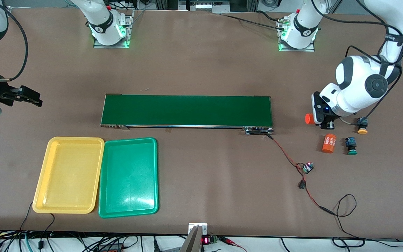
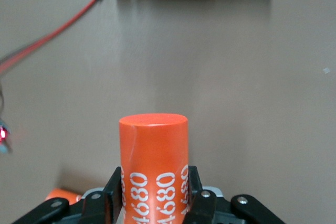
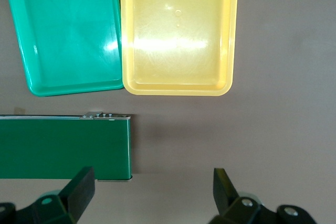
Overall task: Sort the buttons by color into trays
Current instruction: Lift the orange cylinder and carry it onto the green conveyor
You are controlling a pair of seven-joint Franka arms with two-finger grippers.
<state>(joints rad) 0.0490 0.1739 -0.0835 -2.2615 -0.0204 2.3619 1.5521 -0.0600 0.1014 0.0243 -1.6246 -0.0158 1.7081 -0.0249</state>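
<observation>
Two trays (image 1: 69, 175) lie side by side, nearer than conveyor (image 1: 187, 110).

orange cylinder (image 2: 153, 166) | white print | "4680", repeated

You are looking at a robotics lab bench. Two white robot arms are bolted on metal base plates (image 1: 110, 43) to a brown worktop (image 1: 201, 63), their bases lit green. A small dark-green conveyor belt (image 1: 187, 110) lies mid-worktop, wired by red and black leads to a bare circuit board (image 1: 307, 167). Bundled cables (image 1: 82, 241) crowd the worktop edge nearest the front camera.
</observation>
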